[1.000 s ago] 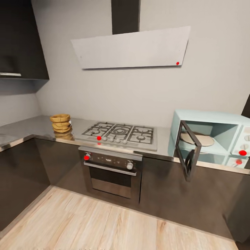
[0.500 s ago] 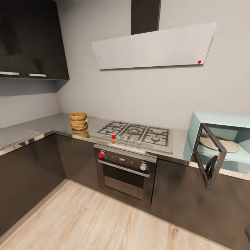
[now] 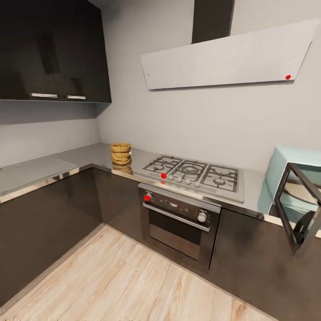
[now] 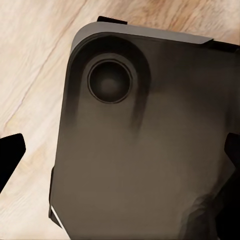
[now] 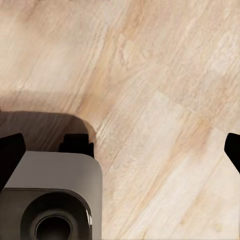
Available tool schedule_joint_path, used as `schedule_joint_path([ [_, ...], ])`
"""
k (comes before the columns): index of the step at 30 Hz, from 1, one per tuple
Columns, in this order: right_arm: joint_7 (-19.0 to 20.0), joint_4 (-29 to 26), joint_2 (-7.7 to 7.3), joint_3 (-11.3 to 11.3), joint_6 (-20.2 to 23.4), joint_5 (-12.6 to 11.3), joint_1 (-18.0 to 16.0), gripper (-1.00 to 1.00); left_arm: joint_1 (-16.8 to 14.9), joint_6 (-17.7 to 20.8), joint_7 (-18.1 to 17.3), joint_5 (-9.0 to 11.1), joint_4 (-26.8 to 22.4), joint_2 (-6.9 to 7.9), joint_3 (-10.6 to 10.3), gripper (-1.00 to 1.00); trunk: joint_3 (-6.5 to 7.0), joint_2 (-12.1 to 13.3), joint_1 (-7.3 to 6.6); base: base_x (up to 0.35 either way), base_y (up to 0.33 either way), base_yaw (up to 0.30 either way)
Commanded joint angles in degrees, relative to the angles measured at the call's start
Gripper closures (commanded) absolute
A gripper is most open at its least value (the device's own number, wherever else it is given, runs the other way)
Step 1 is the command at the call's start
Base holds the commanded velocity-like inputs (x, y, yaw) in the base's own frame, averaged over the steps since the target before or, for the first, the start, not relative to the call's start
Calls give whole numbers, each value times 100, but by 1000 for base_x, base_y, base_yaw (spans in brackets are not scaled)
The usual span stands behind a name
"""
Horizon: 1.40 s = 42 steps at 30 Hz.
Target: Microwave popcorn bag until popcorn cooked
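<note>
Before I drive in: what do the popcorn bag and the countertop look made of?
The popcorn bag looks like matte mustard-tan cloth: wrinkled folds, rolled rim. It could be stiff paper. The countertop looks like brushed grey steel: a bright shiny edge, and the bag mirrored faintly beneath itself.

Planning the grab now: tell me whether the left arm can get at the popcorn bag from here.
Probably not yet. The popcorn bag sits far back on the countertop, with open wood floor between. The left pincer hangs low, open over the robot's dark base.
</note>
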Motion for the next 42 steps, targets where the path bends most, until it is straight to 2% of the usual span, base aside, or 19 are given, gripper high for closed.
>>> schedule_joint_path([
  [1,-20,18,-5,-48,-31,57,-7,-100,-2,-14,14,30,0,-2,9,-100,-5,-3,0,0,0,139],
  [14,59,17,-15,-40,-21,83,-7,-100,-2,-3,8,37,0,-1,3,-100,-5,-3,0,15,7,13],
  [42,82,17,-6,-39,-16,83,-7,-100,-2,10,8,35,0,-1,-8,-100,-5,-3,0,292,197,0],
])
